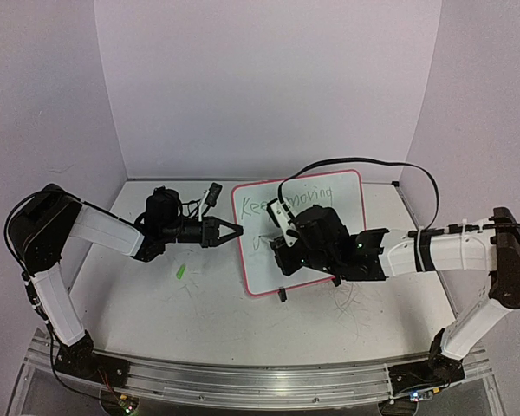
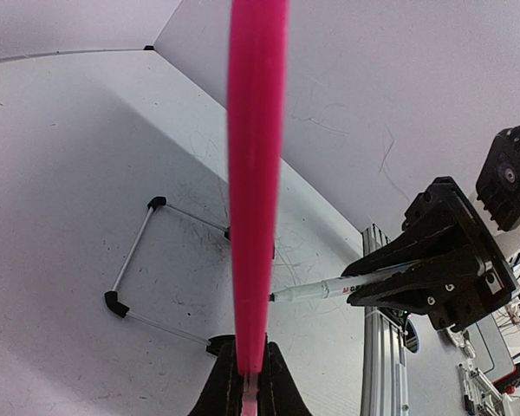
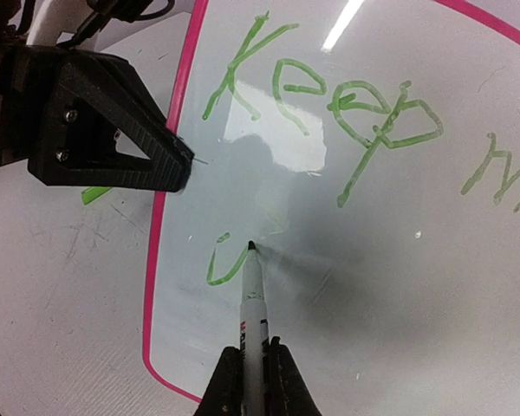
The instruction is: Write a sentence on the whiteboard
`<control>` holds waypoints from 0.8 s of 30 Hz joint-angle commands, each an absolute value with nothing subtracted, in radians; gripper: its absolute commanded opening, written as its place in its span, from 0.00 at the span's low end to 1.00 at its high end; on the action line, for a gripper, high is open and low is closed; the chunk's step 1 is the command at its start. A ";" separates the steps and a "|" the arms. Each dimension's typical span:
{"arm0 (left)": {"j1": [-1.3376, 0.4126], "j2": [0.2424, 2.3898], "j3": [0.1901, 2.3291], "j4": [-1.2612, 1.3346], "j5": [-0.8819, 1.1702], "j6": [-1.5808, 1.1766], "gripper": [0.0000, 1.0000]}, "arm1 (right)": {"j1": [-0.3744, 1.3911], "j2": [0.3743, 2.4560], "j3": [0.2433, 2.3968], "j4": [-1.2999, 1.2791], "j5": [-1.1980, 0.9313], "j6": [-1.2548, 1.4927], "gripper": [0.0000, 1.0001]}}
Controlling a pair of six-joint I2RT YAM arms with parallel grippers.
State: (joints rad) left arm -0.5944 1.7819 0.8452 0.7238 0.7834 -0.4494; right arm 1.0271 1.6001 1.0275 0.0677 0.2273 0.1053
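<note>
Two grippers, both clamped. Left gripper (image 1: 231, 231) pinches the left pink edge of the whiteboard (image 1: 258, 260), mid-table. Right gripper (image 3: 250, 360) holds a marker (image 3: 254, 295), shaft pointing up-board, tip touching just right of the "u" stroke (image 3: 218, 264). The sentence (image 3: 347, 104) likely proceeds rightward, away from the left gripper.

The left arm (image 1: 104, 230) is lying low and outstretched toward the right, the left hand (image 1: 230, 231) pinching the whiteboard (image 1: 342, 204) by its edge. The right arm (image 1: 451, 251) is angling leftward, wrist seemingly tipping downward, the right hand (image 3: 251, 368) clamping a marker (image 3: 254, 299).
</note>
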 commanded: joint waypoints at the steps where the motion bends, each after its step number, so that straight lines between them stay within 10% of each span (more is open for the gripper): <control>1: -0.589 1.756 0.875 0.729 0.792 -0.420 0.00 | 1.011 1.586 1.028 0.098 0.232 0.121 0.00; 24: -0.589 1.764 0.887 0.721 0.795 -0.420 0.00 | 1.013 1.572 0.942 0.071 0.176 0.155 0.00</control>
State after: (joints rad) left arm -0.5945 1.7818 0.8452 0.7227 0.7837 -0.4458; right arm 1.0237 1.5948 0.9698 0.0906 0.1557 0.1352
